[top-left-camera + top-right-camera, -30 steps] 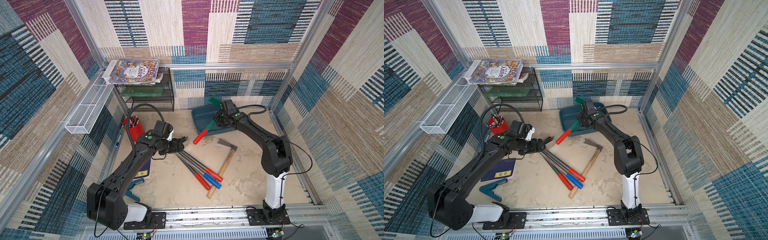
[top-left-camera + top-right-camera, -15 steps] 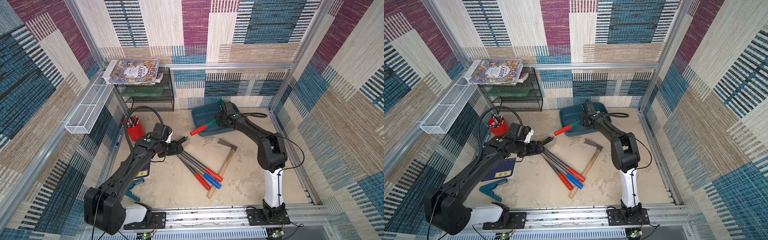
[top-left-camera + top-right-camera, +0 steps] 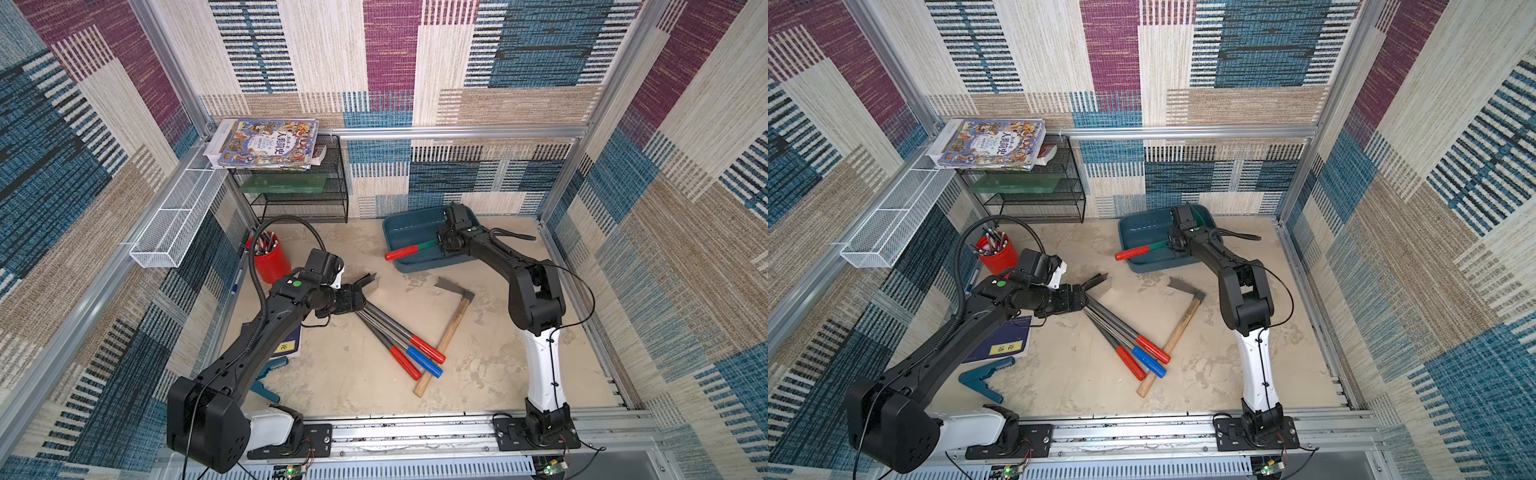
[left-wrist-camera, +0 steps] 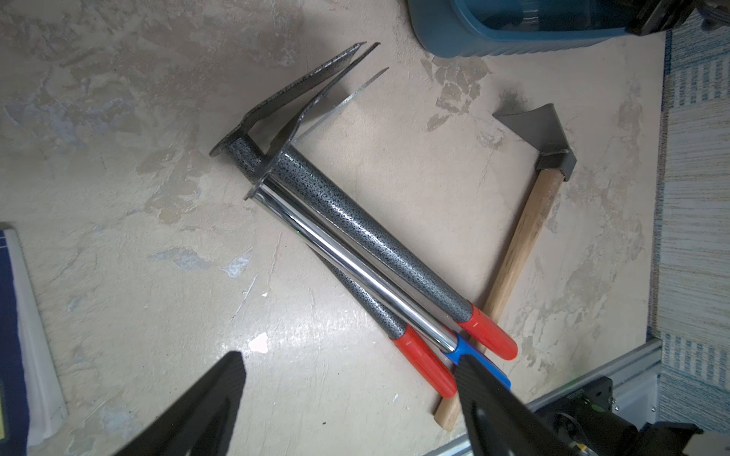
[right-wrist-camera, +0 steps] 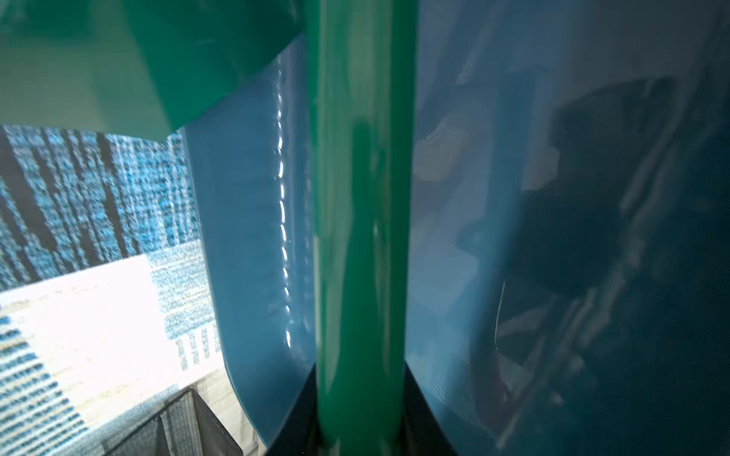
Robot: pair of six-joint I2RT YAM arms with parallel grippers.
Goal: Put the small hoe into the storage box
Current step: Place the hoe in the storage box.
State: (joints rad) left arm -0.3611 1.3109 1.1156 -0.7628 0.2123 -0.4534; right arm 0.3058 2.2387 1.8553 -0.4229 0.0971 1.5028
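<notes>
Small hoe (image 3: 415, 248): gripped by the green shaft, lying roughly level across the storage box (image 3: 390, 235), blade end toward the far corner, red grip poking out past the left rim. Clamped in the right hand (image 3: 445, 244), fingers tight on the shaft. Seen from the right wrist: green shaft (image 5: 359, 237) dead centre, glossy teal wall alongside. Held near mid-shaft, probably to balance blade against grip and prevent swinging. Turned nearly along the box's long side, likely because too long to go in crosswise. Contact with the box floor: cannot tell. Judged not yet placed; calls next for lowering and drawing the red end inside before letting go.

Further out, left hand (image 4: 347, 395) with fingers wide apart and empty, poised above three long tools (image 3: 399, 332) bundled on the bench (image 3: 353, 386), with a wooden-handled tool (image 3: 451, 328) crossing beneath their coloured grips. Well apart from the box, seemingly to leave room for the placing arm.
</notes>
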